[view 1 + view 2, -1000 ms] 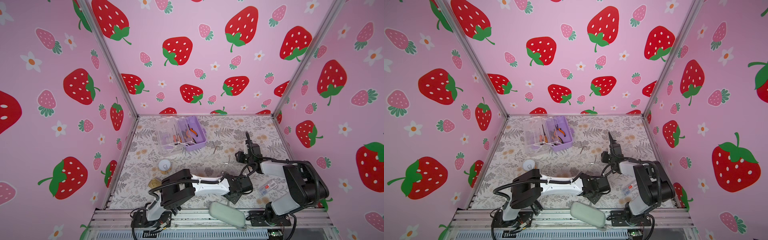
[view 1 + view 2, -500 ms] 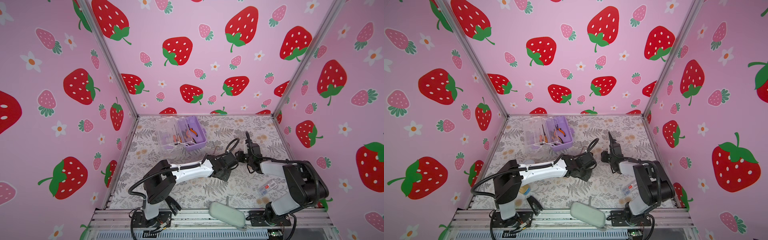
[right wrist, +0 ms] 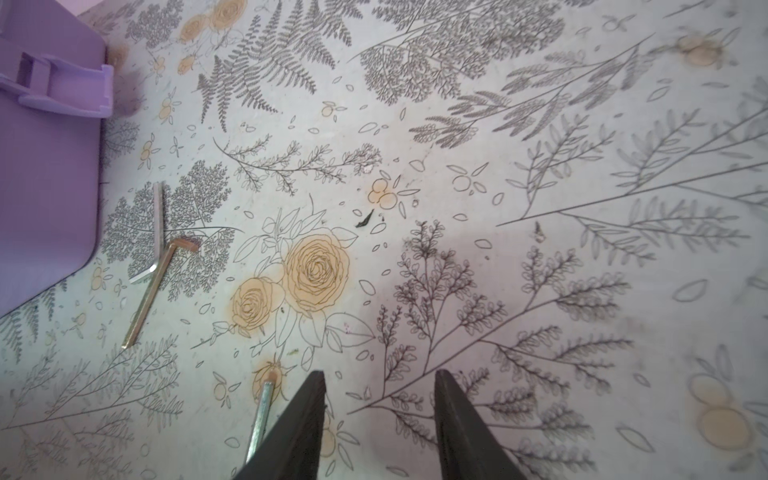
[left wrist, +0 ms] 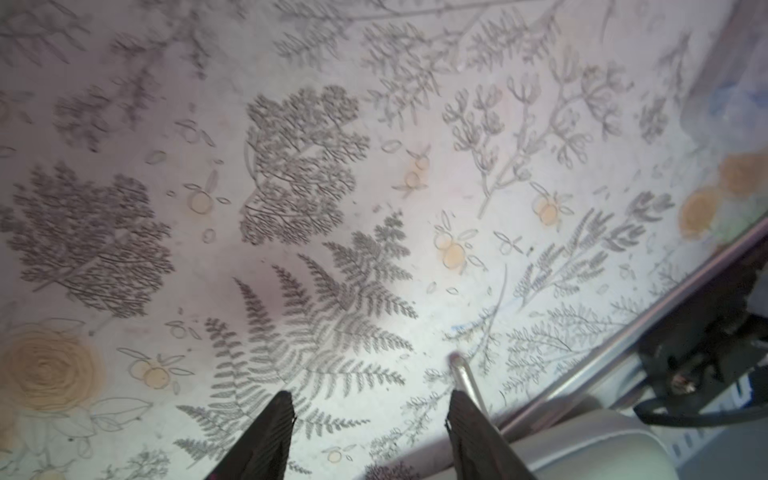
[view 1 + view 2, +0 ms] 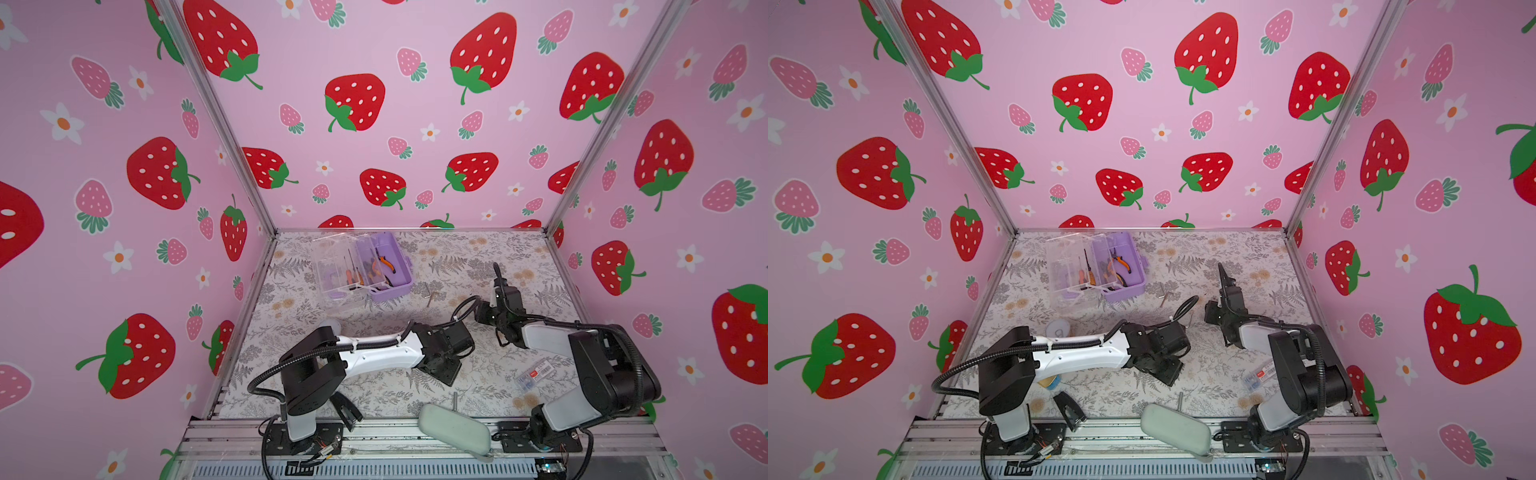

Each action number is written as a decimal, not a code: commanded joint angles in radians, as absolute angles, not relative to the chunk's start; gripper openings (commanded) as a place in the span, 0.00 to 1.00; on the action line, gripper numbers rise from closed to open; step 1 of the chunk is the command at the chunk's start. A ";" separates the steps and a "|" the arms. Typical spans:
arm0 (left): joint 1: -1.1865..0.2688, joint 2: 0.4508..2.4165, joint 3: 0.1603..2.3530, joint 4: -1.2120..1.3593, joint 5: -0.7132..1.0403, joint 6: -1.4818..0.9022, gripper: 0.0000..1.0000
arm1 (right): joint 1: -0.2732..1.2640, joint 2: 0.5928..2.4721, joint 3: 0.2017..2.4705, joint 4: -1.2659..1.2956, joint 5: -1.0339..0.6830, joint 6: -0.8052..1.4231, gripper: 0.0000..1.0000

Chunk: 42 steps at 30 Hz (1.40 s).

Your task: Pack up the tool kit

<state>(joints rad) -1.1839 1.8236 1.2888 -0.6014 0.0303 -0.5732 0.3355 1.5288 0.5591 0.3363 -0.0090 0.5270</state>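
Grey ferns cover the table; at its back left the lilac tool kit lies open, pliers and screwdrivers inside. The left end effector and right end effector both gape, empty. Picking up the metal rod by the green pouch seems next, which calls for a low pinch. The writing on the small packet's red label is too small to read.

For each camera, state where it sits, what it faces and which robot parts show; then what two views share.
Top views: above the front edge, looking down on table, tool kit, both whole arms.
Left wrist: on left arm, facing table and pouch; the left gripper and part of the right arm's base show.
Right wrist: on right arm, facing table and tool kit corner; only the right gripper shows.
Shared: crossed hex keys, in right wrist and top views.
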 commanded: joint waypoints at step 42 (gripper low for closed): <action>-1.284 2.087 1.480 -0.736 0.147 -0.591 0.09 | 0.293 1.470 0.518 0.341 0.008 0.550 0.51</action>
